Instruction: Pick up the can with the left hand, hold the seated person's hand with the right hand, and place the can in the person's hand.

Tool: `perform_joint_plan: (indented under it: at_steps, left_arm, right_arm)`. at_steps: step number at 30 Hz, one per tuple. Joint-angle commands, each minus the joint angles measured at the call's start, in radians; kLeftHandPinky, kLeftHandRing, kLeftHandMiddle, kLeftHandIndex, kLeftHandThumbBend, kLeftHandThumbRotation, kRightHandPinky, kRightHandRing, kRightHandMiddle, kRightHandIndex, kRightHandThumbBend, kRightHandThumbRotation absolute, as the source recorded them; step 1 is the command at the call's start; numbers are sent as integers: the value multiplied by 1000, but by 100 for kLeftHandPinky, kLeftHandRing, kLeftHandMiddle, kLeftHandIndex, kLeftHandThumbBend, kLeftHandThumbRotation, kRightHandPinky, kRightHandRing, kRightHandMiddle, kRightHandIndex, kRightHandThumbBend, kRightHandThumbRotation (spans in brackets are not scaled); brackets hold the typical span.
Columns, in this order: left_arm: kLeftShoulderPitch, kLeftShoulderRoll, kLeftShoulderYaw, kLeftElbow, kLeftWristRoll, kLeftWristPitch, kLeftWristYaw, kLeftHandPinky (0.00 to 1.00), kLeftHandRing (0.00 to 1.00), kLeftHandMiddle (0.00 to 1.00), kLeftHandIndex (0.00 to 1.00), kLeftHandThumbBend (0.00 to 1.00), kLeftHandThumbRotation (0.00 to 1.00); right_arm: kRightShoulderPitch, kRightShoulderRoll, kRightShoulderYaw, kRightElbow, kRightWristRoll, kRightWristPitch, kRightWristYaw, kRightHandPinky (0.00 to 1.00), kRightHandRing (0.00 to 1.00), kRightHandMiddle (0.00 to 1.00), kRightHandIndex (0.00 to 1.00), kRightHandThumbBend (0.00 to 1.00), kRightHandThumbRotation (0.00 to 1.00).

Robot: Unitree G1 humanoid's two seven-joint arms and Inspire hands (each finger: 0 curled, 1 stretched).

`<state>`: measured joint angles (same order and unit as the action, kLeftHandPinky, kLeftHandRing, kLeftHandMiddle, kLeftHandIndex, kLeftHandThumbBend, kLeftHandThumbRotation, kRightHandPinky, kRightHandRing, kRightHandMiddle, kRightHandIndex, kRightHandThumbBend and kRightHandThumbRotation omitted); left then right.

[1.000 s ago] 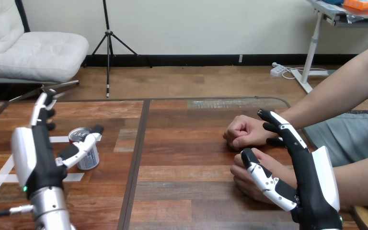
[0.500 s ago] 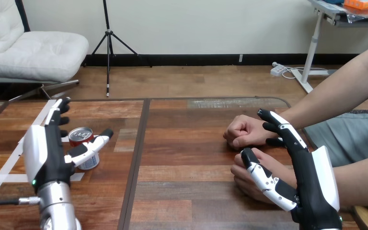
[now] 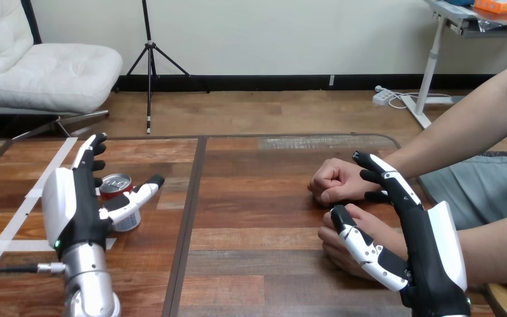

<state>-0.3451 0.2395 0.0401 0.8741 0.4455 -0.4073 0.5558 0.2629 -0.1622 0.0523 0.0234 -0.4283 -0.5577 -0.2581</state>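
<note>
Both hands open: left hand [image 3: 72, 206] beside the can [image 3: 115, 184], right hand [image 3: 430, 254] over the person's nearer hand [image 3: 333, 254].

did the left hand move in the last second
Yes. The left hand has shifted toward the view's right, nearer the table's dark seam, and now stands open right beside the can.

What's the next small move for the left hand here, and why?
Probably close the left hand round the can: the can stands upright between its straight fingers and thumb, not yet gripped.
</note>
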Motion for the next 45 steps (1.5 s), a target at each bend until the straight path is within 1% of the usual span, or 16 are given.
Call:
perform_joint_plan:
  at_steps: [1,11,24,31,41,45]
  left_arm:
    - [-91,28,-33,53,14,13,14,67,77,83,85,87,31]
    - [-123,32,-60,105,9,36,28,68,78,85,86,87,34]
    - [-143,38,-85,149,5,29,59,69,81,87,88,88,38]
    - [-146,41,-97,162,12,25,83,69,81,87,89,88,39]
    - [-136,41,-100,156,5,11,99,70,81,88,89,88,39]
    - [-128,41,-101,146,6,10,109,70,81,87,88,88,39]
  right_arm:
    - [-68,-8,-16,-22,14,-5,2,72,83,87,85,45,49]
    - [-71,-12,-20,-22,14,-9,2,72,83,86,85,45,49]
    - [-67,-14,-25,-32,10,-7,7,72,83,86,84,46,51]
    - [-67,-13,-28,-31,17,-11,14,72,83,86,84,46,51]
    - [-63,-9,-30,-40,21,-5,29,72,83,86,84,45,49]
    - [-62,-8,-31,-44,15,-2,31,72,83,86,84,45,48]
